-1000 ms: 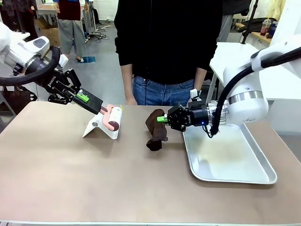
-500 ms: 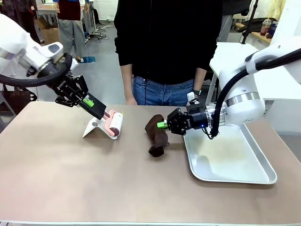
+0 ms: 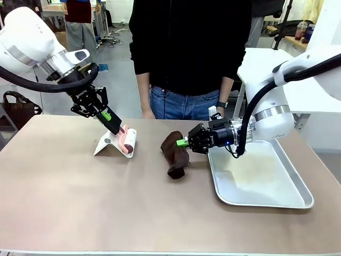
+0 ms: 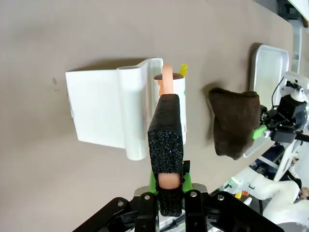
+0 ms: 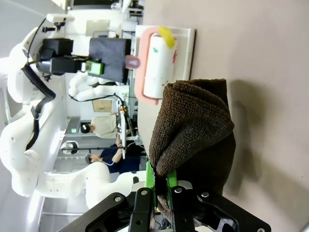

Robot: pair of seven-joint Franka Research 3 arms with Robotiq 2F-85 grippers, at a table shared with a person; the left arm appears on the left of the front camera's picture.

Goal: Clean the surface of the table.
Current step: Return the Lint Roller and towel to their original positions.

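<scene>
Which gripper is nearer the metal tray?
Right. The right gripper, shut on the brown cloth, sits just beside the metal tray; the left gripper holds the lint roller farther off.

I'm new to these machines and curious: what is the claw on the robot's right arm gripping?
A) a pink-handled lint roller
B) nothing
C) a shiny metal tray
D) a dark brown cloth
D: the right claw is shut on the dark brown cloth, which hangs above the table.

A robotics lab or workshop: two white robot arms (image 3: 32,40) work at a taupe tabletop (image 3: 106,202), with white worktables (image 3: 266,61), cardboard boxes (image 3: 56,34) and bare grey floor (image 3: 114,80) behind.
</scene>
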